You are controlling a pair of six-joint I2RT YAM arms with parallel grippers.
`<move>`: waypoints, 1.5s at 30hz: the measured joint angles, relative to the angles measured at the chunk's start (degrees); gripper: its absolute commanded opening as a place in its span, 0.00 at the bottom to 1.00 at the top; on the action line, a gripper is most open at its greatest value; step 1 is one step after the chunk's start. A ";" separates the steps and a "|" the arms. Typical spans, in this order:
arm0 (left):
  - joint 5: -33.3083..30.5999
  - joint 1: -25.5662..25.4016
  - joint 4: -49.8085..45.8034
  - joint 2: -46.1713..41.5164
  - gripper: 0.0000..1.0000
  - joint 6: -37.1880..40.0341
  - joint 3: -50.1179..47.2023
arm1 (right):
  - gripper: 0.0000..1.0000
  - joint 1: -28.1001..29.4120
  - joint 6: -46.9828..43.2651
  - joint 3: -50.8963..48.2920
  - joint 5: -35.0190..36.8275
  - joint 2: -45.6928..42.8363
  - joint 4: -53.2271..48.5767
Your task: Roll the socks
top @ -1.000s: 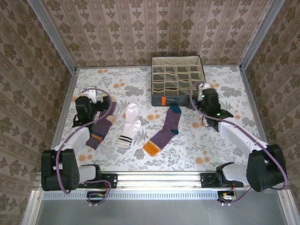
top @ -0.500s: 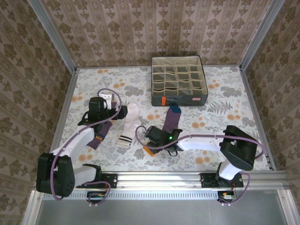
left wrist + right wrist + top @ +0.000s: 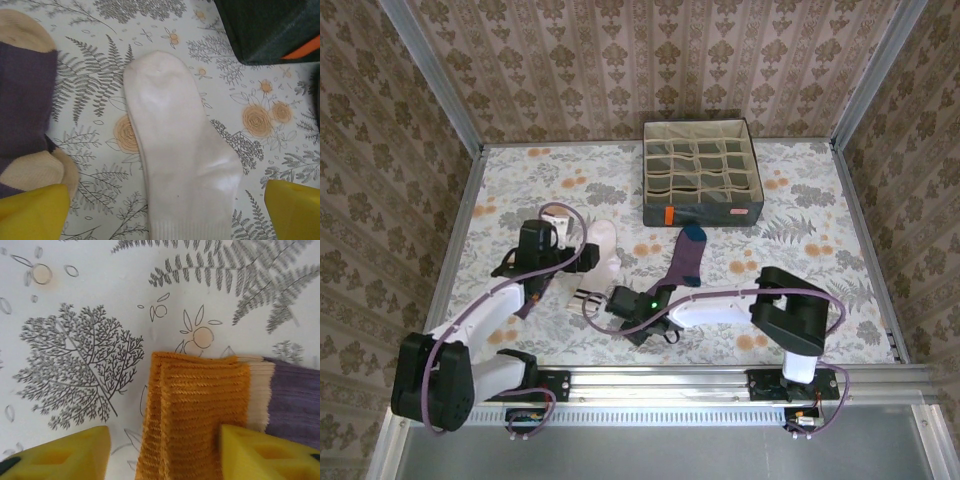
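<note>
Three socks lie flat on the floral table. The white sock (image 3: pixel 601 243) (image 3: pixel 182 150) lies lengthwise between the wide-apart yellow fingers of my left gripper (image 3: pixel 582 257) (image 3: pixel 165 220), which is open above it. To its left in the left wrist view lies the purple sock with the tan heel (image 3: pixel 25 105). The purple sock with the teal heel (image 3: pixel 686 256) stretches down to its orange cuff (image 3: pixel 195 410). My right gripper (image 3: pixel 636 316) (image 3: pixel 165 455) is low over that cuff, open. Its right finger (image 3: pixel 270 452) is at the cuff's edge, and its left finger (image 3: pixel 65 455) stands clear of it.
The grey fabric box (image 3: pixel 700 172) with beige grid cells stands at the back right; its dark corner (image 3: pixel 265 30) with an orange tag shows in the left wrist view. Patterned walls close the table on three sides. The metal rail with the arm bases runs along the near edge.
My right arm has swung from beside the box to the orange cuff near the front, its jaws narrowing. My left gripper has moved right, from the tan-heeled purple sock to the white sock.
</note>
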 measured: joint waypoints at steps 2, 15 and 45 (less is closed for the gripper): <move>-0.74 -0.63 -0.35 1.14 1.00 0.00 0.35 | 0.26 0.04 -0.85 0.76 -0.13 0.22 -0.26; 12.61 -2.62 15.98 -6.95 0.90 7.89 -12.57 | 0.15 -6.16 -6.49 -13.31 -10.78 -13.20 1.95; 28.48 -30.16 38.53 19.10 0.48 33.92 -10.73 | 0.16 -22.88 -8.20 -23.89 -39.32 -22.62 8.41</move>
